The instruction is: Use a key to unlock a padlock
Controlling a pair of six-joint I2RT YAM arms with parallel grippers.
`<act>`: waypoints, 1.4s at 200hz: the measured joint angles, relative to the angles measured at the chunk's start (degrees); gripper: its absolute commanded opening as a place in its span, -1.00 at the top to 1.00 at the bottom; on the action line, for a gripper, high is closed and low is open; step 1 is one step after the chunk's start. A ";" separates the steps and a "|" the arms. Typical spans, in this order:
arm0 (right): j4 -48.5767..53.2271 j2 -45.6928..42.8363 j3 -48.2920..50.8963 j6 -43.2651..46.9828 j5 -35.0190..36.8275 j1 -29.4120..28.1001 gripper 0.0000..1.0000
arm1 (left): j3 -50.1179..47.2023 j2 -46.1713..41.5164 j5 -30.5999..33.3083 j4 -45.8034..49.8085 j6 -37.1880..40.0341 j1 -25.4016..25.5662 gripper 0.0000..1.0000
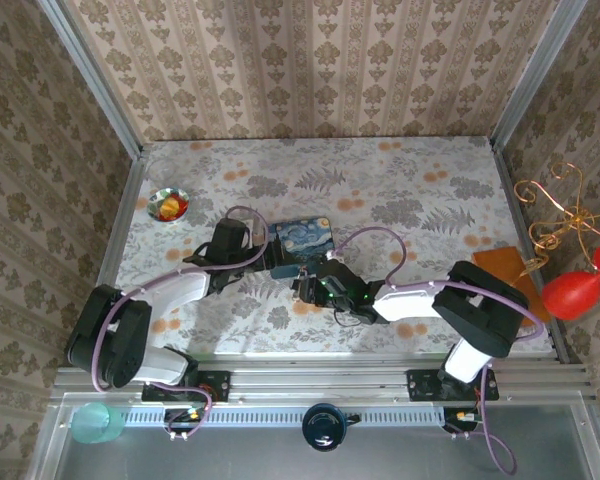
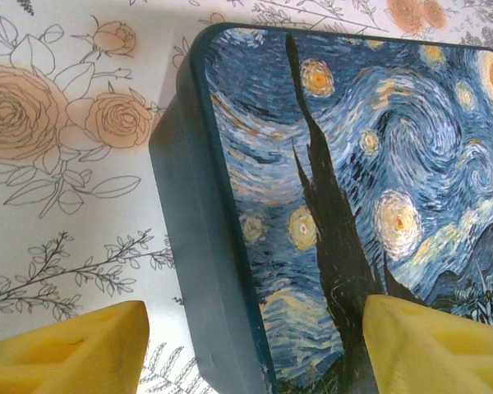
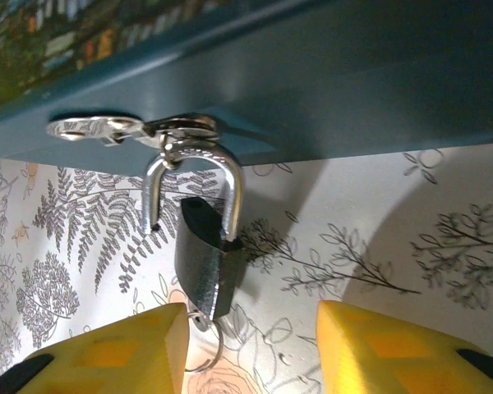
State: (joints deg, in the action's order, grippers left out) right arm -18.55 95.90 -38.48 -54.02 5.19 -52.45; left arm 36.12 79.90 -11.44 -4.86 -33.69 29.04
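**A robot test cell dressed up as a home**

This is a lab rig staged to look domestic. Damask wallpaper panels [image 1: 310, 60] stand at 9, 12 and 3 o'clock, held in bare aluminium posts [image 1: 92, 75] rather than built walls. The worktop [image 1: 400, 190] wears a floral printed cloth. At 6 o'clock a slotted aluminium rail [image 1: 320, 380] carries the left arm [image 1: 170, 292] and the right arm [image 1: 410, 300]. Household props sit at the edges: a small bowl [image 1: 168, 204] at 10 o'clock, and a copper wire ornament [image 1: 565, 210] at 3 o'clock.
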 measured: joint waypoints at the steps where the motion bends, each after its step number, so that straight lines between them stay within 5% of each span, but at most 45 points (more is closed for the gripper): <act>1: -0.04 0.13 -0.11 0.00 0.04 -0.02 0.13 | 0.00 0.04 0.02 -0.07 -0.02 0.00 -0.39; 184: 1.86 7.21 -8.39 -1.09 0.57 1.20 0.40 | 0.37 0.59 0.72 -0.37 -1.70 -0.20 -0.36; 280: -1.03 6.47 -6.43 -3.41 0.87 0.42 0.32 | 0.85 0.50 1.68 0.59 -2.71 -0.09 -0.33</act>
State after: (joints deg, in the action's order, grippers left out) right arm -19.57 102.37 -44.91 -57.43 6.07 -52.03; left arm 36.97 80.40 -9.76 -4.27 -36.40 28.95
